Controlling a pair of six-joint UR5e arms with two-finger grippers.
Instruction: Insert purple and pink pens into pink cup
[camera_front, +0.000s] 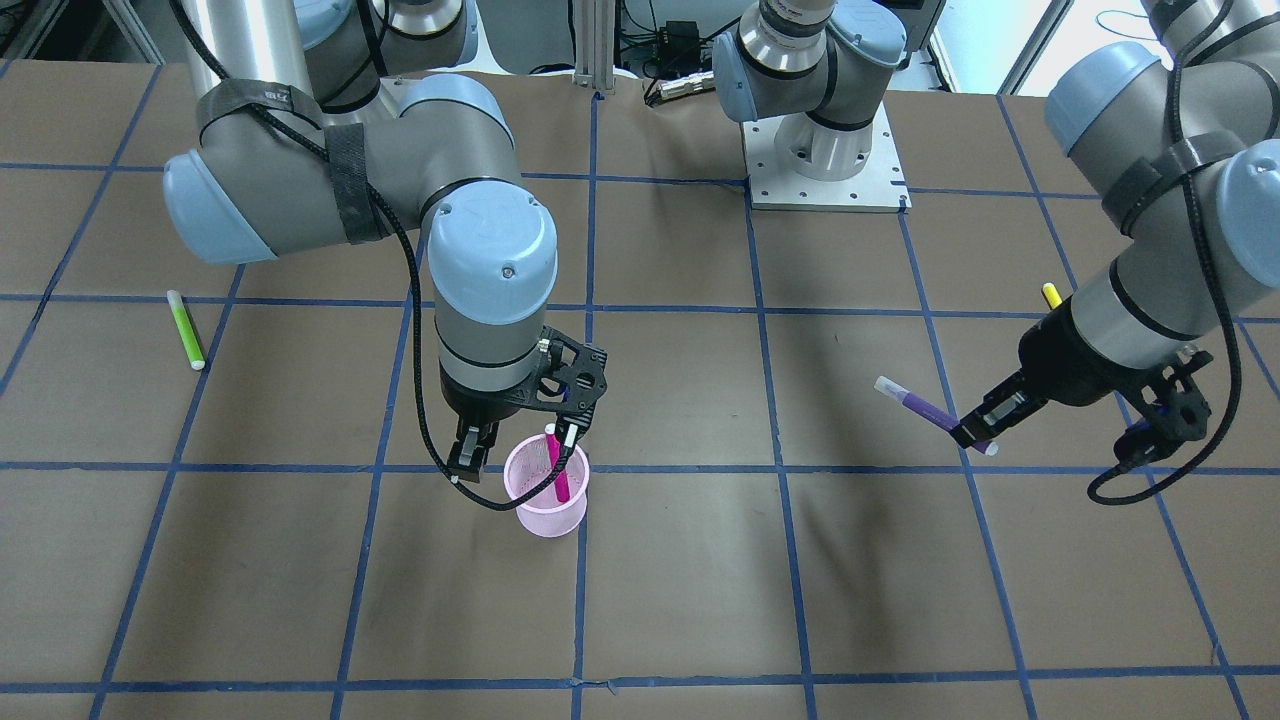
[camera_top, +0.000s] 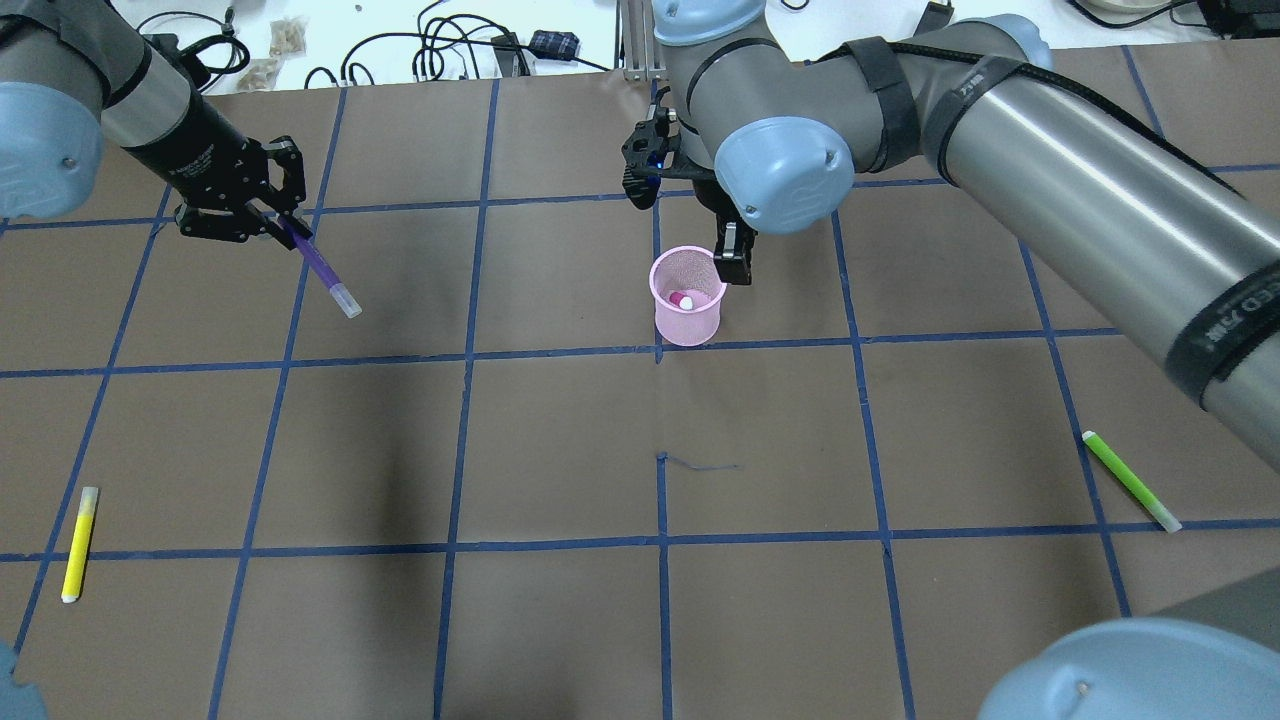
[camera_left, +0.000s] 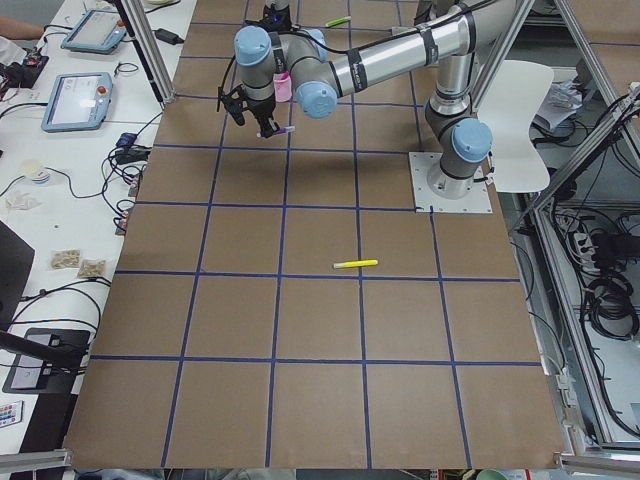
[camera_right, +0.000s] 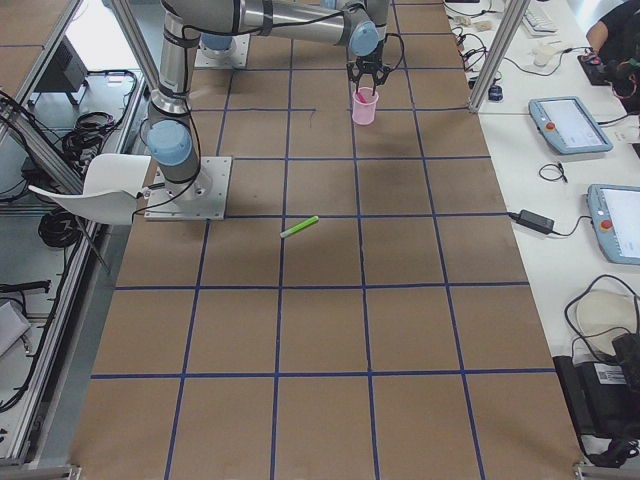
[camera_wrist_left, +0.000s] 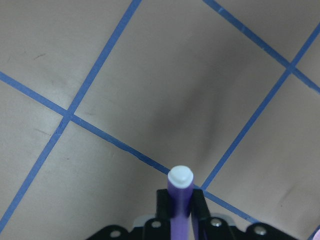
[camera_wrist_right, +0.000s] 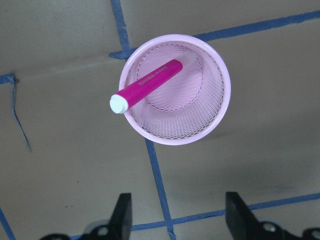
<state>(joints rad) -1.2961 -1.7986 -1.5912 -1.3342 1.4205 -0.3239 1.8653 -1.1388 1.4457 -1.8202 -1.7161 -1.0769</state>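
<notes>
The pink mesh cup (camera_front: 548, 508) stands upright near the table's middle. The pink pen (camera_front: 560, 474) leans inside it, white cap up, free of any grip. In the right wrist view the pen (camera_wrist_right: 147, 85) rests against the cup's rim (camera_wrist_right: 220, 112). My right gripper (camera_front: 517, 450) hangs open just above the cup, its fingers (camera_wrist_right: 122, 215) spread and empty. My left gripper (camera_front: 975, 430) is shut on the purple pen (camera_front: 920, 403) and holds it above the table, far to the side of the cup. The overhead view shows the purple pen (camera_top: 325, 270) slanting out of the left gripper (camera_top: 275, 225).
A green pen (camera_top: 1130, 480) lies on the table on my right side. A yellow pen (camera_top: 80, 543) lies on my left side. The left arm's base plate (camera_front: 828, 170) sits at the robot's edge of the table. Blue tape lines grid the brown table top.
</notes>
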